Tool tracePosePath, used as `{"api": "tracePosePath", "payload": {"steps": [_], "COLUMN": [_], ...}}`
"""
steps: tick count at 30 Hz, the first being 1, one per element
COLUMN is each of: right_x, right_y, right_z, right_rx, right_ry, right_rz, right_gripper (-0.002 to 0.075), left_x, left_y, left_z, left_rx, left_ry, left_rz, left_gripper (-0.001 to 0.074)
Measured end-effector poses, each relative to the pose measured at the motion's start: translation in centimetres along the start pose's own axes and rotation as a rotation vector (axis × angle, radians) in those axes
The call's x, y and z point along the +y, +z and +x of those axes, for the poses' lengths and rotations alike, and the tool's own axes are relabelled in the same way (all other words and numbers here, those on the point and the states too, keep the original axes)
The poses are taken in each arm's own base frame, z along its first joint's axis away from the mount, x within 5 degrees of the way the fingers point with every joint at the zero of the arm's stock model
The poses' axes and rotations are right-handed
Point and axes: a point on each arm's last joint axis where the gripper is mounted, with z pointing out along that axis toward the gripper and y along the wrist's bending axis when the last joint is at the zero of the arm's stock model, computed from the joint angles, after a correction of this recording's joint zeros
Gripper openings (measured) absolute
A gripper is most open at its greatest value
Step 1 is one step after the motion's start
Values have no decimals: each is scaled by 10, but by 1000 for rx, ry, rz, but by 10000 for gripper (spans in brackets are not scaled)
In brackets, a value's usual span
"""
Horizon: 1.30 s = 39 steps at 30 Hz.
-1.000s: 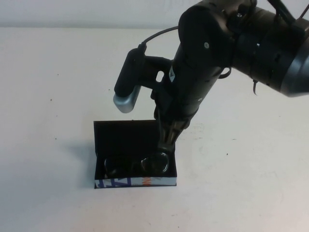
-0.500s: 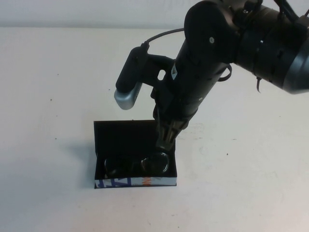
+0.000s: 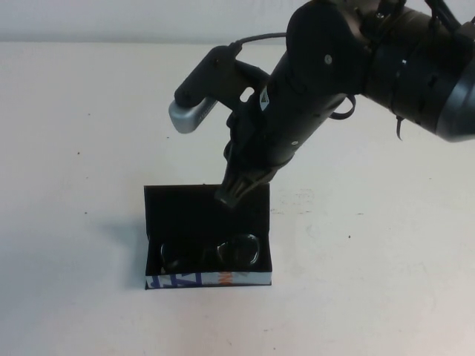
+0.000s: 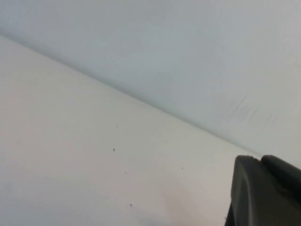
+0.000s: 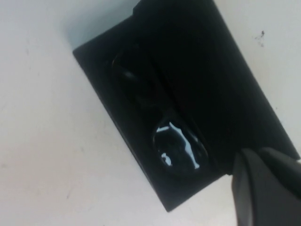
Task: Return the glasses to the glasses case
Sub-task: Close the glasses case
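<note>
The glasses case (image 3: 182, 215) lies open on the table, its lid flat at the back and its blue, white and orange printed front facing me. The dark glasses (image 3: 211, 252) lie inside the case's front half, lenses up. My right gripper (image 3: 230, 194) hangs shut and empty above the lid's back edge, clear of the glasses. In the right wrist view the glasses (image 5: 181, 148) rest in the black case (image 5: 225, 84), with the gripper (image 5: 261, 157) over its end. My left gripper (image 4: 258, 161) shows only in its own wrist view, shut and empty, over bare table.
The pale table (image 3: 89, 148) surrounds the case on all sides. The right arm's bulky body (image 3: 386, 67) hangs over the back right of the table. A light wall (image 4: 188, 56) stands beyond the table's far edge.
My right gripper has lifted away from the glasses' right lens and moved back and a little left, and now hangs above the lid. The glasses stay in the case.
</note>
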Motion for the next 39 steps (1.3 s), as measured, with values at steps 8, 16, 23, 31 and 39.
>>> {"api": "tracePosePath", "payload": {"steps": [8,16,23,31,39], "right_x": [-2,-21,-47,-57,-65], "right_y": [0,-2,14,37,44], "right_z": [-6,1,10,8,-8], "right_rx": [-62,-77,-63,-61,-112], "right_ry": [123,272,389,422,447], "right_rz": [21,-1,-29,-38,-40], "right_gripper": [-11,-11,-11,-11,-12], "left_x": [-44,-83,-88,-92,-95], "left_y": [27,81,117,148,164], "left_z": [-51,-59,-7,54,96], "left_rx": [420,981,1132,1136,1127], "left_ry": [72,289,210,270,308], "left_rz": [-2,143,390,481,521], "left_gripper": [-5,-5,-5,-5,-5]}}
